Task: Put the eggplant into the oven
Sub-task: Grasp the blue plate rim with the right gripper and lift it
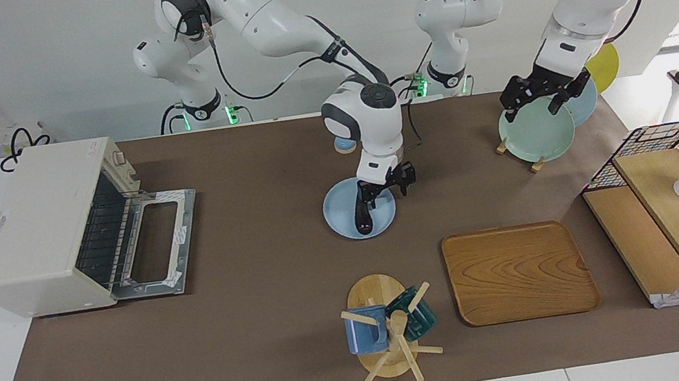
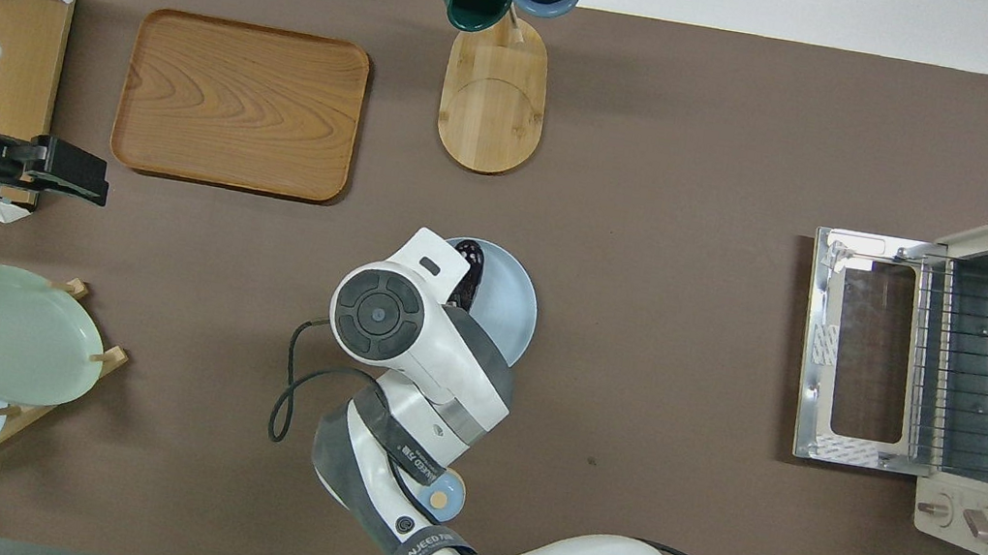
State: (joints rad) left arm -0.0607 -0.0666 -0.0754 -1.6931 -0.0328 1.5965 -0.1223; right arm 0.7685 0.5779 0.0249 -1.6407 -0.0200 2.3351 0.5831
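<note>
The dark purple eggplant [image 1: 363, 219] lies on a light blue plate [image 1: 342, 213] in the middle of the table. My right gripper [image 1: 372, 198] is down at the eggplant's end nearer to the robots and hides that end. In the overhead view the right wrist covers most of the eggplant [image 2: 468, 272] and part of the plate [image 2: 511, 309]. The cream-white oven [image 1: 32, 224] stands at the right arm's end of the table with its door [image 1: 153, 244] dropped open and its rack showing [image 2: 974, 374]. My left gripper [image 1: 539, 100] is moving, open, over the plate rack.
A wooden tray [image 1: 517, 272] and a mug tree with a blue and a green mug [image 1: 390, 328] lie farther from the robots. A rack of plates [image 1: 535, 132] and a wooden shelf with a wire basket [image 1: 677, 211] stand at the left arm's end.
</note>
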